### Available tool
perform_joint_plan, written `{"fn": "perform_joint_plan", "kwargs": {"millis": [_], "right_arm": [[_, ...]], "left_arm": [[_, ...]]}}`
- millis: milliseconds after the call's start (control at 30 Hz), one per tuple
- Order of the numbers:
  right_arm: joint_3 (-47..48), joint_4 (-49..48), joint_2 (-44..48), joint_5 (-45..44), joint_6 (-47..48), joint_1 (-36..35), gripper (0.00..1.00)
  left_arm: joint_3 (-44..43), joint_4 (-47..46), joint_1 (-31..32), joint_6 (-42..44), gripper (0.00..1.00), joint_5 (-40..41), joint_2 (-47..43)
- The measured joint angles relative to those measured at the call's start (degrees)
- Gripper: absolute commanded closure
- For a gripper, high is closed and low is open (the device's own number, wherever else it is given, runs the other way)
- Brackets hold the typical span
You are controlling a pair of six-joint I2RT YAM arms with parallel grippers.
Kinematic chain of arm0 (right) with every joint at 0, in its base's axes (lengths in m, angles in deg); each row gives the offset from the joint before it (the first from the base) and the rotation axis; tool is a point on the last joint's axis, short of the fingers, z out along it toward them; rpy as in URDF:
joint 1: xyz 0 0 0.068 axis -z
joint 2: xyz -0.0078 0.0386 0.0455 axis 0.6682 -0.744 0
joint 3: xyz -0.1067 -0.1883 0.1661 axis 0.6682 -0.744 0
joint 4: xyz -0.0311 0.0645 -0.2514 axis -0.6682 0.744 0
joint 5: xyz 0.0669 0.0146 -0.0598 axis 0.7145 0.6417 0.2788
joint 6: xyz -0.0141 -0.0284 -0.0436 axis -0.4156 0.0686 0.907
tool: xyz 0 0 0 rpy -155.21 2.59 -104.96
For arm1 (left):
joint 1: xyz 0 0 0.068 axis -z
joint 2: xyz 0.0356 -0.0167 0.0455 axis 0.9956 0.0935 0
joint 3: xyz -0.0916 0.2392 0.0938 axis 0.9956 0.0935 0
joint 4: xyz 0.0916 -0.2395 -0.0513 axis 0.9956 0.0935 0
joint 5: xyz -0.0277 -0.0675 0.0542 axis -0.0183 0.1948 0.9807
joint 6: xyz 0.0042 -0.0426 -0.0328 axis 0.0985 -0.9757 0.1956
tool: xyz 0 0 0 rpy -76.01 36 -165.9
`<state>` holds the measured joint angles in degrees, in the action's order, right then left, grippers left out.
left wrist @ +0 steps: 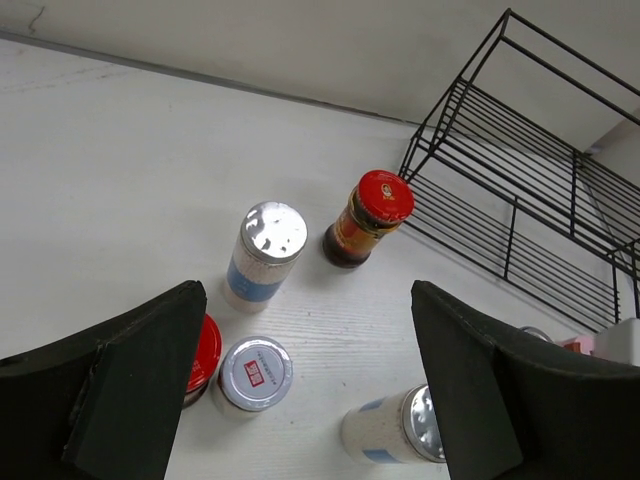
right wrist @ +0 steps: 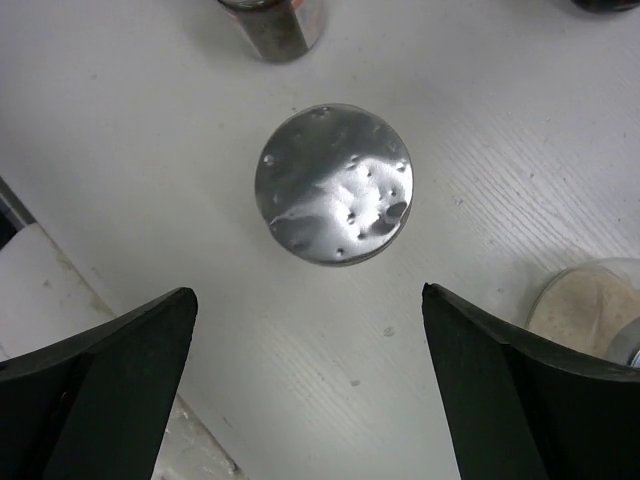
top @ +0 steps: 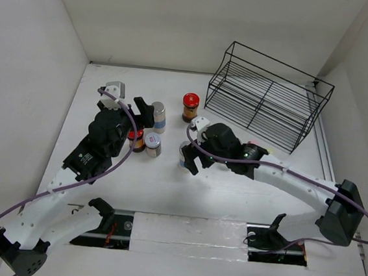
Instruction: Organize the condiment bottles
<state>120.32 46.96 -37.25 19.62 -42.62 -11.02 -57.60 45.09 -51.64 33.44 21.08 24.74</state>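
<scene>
While the right gripper (right wrist: 308, 300) is hovering directly over a silver-lidded shaker (right wrist: 333, 183), its fingers are standing wide apart on either side of the lid, gripping nothing. That shaker is standing upright mid-table, on the near side of the black wire rack (top: 266, 94). A wide clear jar (right wrist: 590, 310) near it is holding pale beige powder. The left gripper (left wrist: 307, 300) is likewise gaping wide and empty, left of centre. Beyond it, a blue-labelled shaker (left wrist: 265, 255) is showing whitish contents, and a red-lidded amber jar (left wrist: 370, 215) just to its right is carrying dark sauce. Nearer, a second red-lidded jar (left wrist: 205, 355) is sitting just beside a red-labelled silver-lidded jar (left wrist: 255, 375). The contents of these two cannot be told.
</scene>
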Motion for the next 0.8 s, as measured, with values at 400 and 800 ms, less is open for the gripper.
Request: {"fn": "perform_joint_plan", "kwargs": {"millis": [400, 800], "right_arm": [[2.14, -6.58, -8.79, -1.79, 0.15, 0.02, 0.09], [3.28, -9.92, -10.84, -5.46, 0.61, 0.02, 0.59]], "left_arm": [[0.09, -0.44, 0.0, 0.0, 0.2, -0.46, 0.0], [0.09, -0.83, 0.0, 0.0, 0.22, -1.14, -0.15]]}}
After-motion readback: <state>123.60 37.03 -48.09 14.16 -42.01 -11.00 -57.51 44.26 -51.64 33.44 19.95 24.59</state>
